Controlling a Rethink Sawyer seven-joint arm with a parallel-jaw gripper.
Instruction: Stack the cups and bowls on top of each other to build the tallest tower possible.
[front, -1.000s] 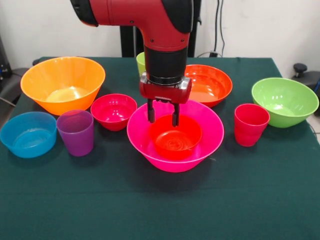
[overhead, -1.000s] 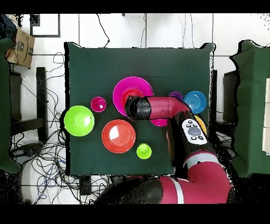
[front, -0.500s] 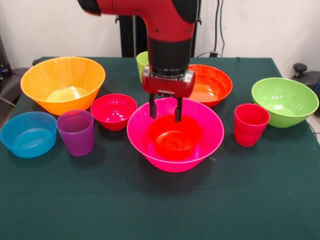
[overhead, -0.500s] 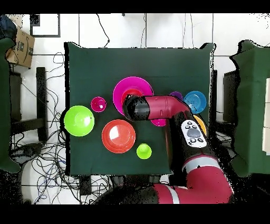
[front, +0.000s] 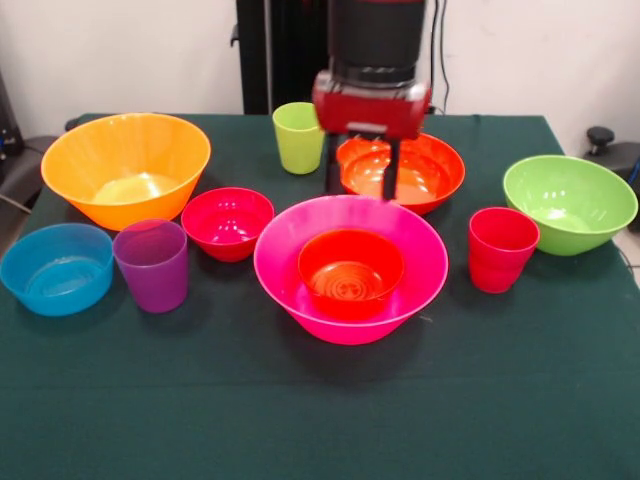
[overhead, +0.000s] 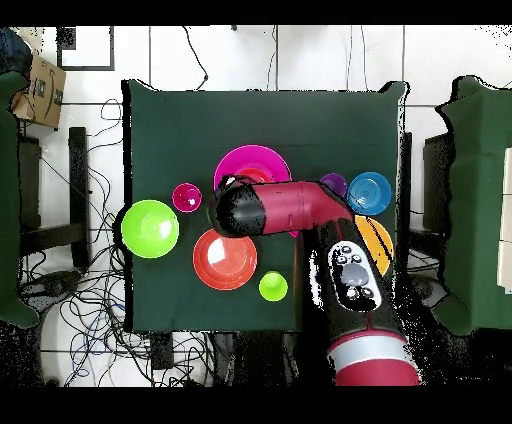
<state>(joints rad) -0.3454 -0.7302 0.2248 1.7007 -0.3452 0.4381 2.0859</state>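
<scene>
Claw (front: 361, 177) has lifted out of the tower (front: 350, 268) toward 1 o'clock — fingers apart, empty. Tower at worktop (front: 320, 410) centre: small orange bowl (front: 351, 272) nested in pink bowl (front: 420, 262).

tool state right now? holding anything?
Tool: open and empty, raised above the back part of the pink bowl that has the small orange bowl nested in it.
</scene>
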